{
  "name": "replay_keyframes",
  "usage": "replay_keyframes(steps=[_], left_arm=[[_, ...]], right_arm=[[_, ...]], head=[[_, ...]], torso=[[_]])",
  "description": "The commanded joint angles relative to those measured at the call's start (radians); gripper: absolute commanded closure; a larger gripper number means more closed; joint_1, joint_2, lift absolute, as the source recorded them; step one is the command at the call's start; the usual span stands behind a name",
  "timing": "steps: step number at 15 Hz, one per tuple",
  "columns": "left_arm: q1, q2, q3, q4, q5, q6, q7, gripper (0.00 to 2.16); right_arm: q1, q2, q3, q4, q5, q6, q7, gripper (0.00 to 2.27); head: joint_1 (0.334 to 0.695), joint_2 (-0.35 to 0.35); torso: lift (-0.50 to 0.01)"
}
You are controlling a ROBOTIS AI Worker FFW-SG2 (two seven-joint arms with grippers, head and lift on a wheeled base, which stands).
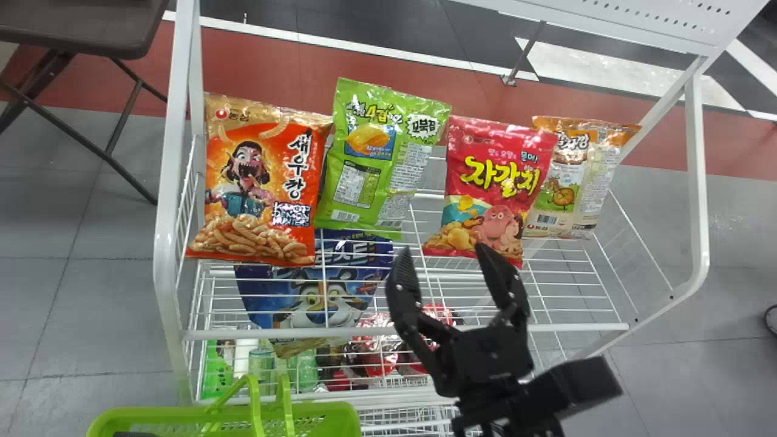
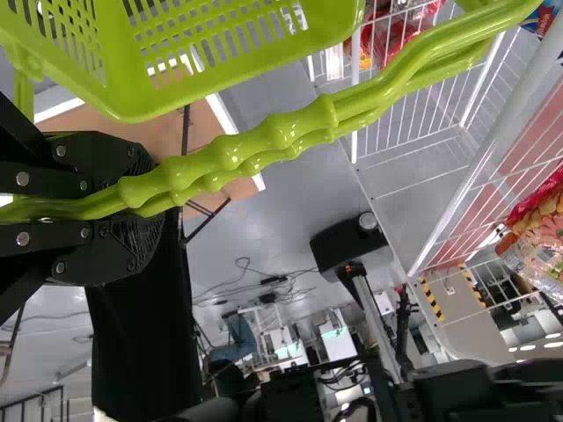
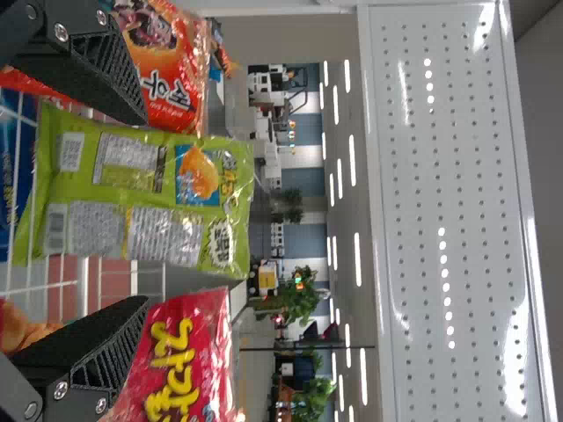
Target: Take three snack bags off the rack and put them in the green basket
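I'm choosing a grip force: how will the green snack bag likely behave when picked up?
The green snack bag is probably light for its size, being a plump snack packet. Its glossy, creased film suggests it will give when squeezed and may slip. It stands upright on the rack, so a push could tip it.

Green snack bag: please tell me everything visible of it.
The glossy lime-green plastic snack bag looks sealed, with a yellow chip picture, text panels and a barcode. It stands upright on the white wire rack between the shiny orange bag and pinkish-red bag; contact with the former is unclear. The right gripper appears clear of it.
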Motion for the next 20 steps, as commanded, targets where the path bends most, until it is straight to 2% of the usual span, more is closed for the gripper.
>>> replay_keyframes(steps=[1,5,6,7,13,15,17,18,19,20], left_arm=[[0.001,0.005,-0.004,0.006,-0.006,-0.013,0.002,1.54],[0.001,0.012,-0.014,0.007,-0.006,-0.016,0.007,1.54],[-0.001,0.015,-0.014,0.007,-0.006,-0.019,0.007,1.54],[-0.001,0.016,-0.014,0.007,-0.006,-0.023,0.005,1.54],[-0.013,0.019,-0.014,0.018,-0.009,-0.032,0.008,1.54],[-0.016,0.022,-0.009,0.019,-0.009,-0.035,0.008,1.54],[-0.018,0.024,-0.004,0.021,-0.007,-0.035,0.008,1.54],[-0.021,0.024,-0.004,0.022,-0.007,-0.038,0.010,1.54],[-0.021,0.025,-0.004,0.024,-0.007,-0.038,0.011,1.54],[-0.022,0.024,-0.004,0.024,-0.009,-0.038,0.011,1.54]], right_arm=[[-0.122,-0.004,0.077,0.040,0.048,0.091,-0.024,0.09],[-0.352,0.005,0.178,0.122,0.033,0.447,-0.047,0.09],[-0.388,0.005,0.192,0.134,0.020,0.517,-0.049,0.09],[-0.415,0.005,0.201,0.142,0.019,0.569,-0.049,0.09],[-0.552,0.005,0.281,0.177,0.028,0.784,-0.052,0.10],[-0.608,0.005,0.307,0.218,0.043,0.855,-0.115,0.10],[-0.665,0.005,0.304,0.258,0.022,0.913,-0.116,0.10],[-0.697,0.005,0.298,0.281,0.006,0.938,-0.110,0.13],[-0.717,0.005,0.290,0.298,0.000,0.947,-0.101,0.30],[-0.734,0.005,0.273,0.303,-0.018,1.002,-0.060,0.69]], head=[[0.695,-0.350],[0.695,-0.350],[0.695,-0.329],[0.695,-0.273],[0.695,-0.160],[0.695,-0.138],[0.695,-0.132],[0.695,-0.128],[0.695,-0.118],[0.695,-0.116]], torso=[[-0.026],[-0.026],[-0.026],[-0.026],[-0.026],[-0.026],[-0.026],[-0.026],[-0.026],[-0.026]])
